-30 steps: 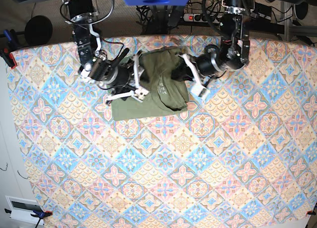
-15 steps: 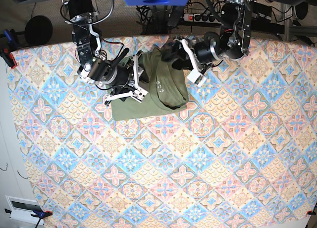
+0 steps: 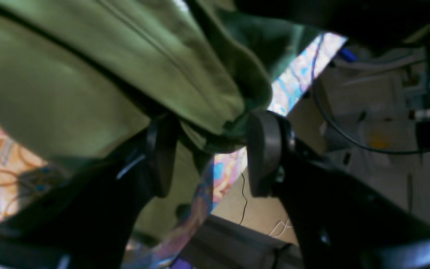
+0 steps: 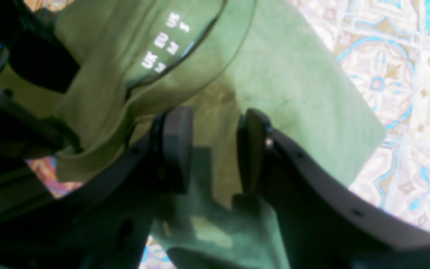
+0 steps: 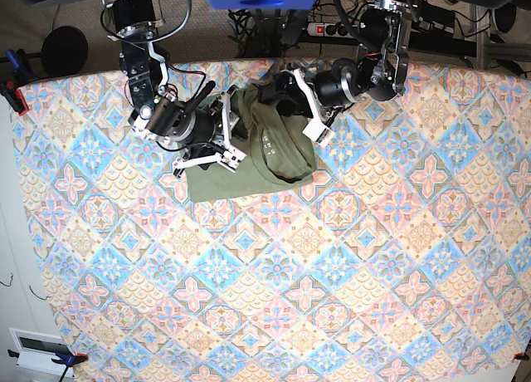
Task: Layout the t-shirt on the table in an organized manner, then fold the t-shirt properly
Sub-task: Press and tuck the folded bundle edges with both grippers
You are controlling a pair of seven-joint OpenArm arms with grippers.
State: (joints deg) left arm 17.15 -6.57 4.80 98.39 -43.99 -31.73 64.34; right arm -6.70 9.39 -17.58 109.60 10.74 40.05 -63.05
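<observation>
Olive t-shirt (image 5: 265, 154) lies bunched at the table's (image 5: 332, 299) far edge. We see our left gripper (image 3: 209, 144) parted over its fold, raised; right gripper (image 4: 215, 149) hovers parted above it.

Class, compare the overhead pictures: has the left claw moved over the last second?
Yes. The left claw has shifted up the picture and leftward, toward the table's far edge, taking a fold of the t-shirt with it.

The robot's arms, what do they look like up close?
Both arms are black with white finger pieces. The left gripper and right gripper each have two black fingers ending in flat, rounded dark-grey pads. Black cables loop from the arms at the top.
</observation>
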